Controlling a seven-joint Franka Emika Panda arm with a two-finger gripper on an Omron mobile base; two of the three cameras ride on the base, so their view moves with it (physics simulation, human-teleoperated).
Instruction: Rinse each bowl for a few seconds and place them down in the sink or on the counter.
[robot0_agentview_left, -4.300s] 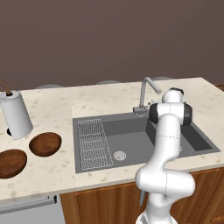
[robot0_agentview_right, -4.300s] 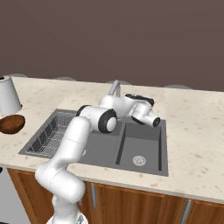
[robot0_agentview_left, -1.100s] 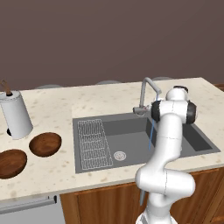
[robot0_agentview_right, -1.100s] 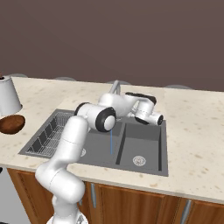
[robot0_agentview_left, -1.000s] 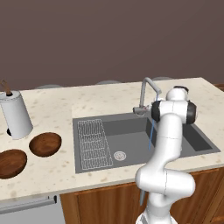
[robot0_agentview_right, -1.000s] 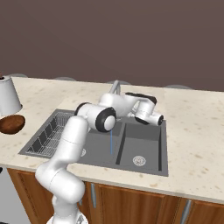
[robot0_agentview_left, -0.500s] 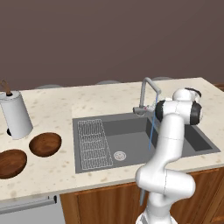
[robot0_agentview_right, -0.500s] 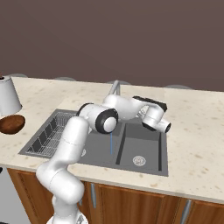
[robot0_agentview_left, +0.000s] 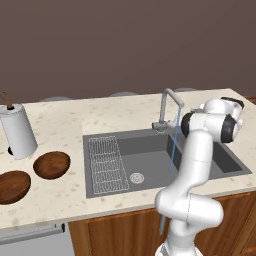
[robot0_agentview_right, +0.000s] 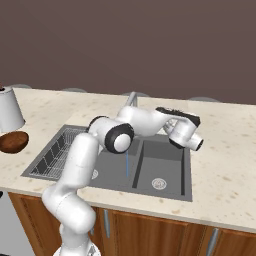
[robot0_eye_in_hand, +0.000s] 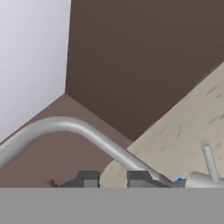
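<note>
Now gripper (robot0_eye_in_hand: 113, 178) hovering by faucet (robot0_agentview_left: 169, 102), fingers nearly together, holding nothing. Water running. Bowls (robot0_agentview_left: 51, 164) sitting far left on counter (robot0_agentview_left: 65, 120), close together; long reach leftward needed.

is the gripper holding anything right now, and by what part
Nothing is held. The gripper is nearly shut on air by the faucet; both bowls lie on the counter.

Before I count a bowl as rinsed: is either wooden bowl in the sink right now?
No, both bowls lie on the counter left of the sink, beside the white cylinder.
</note>
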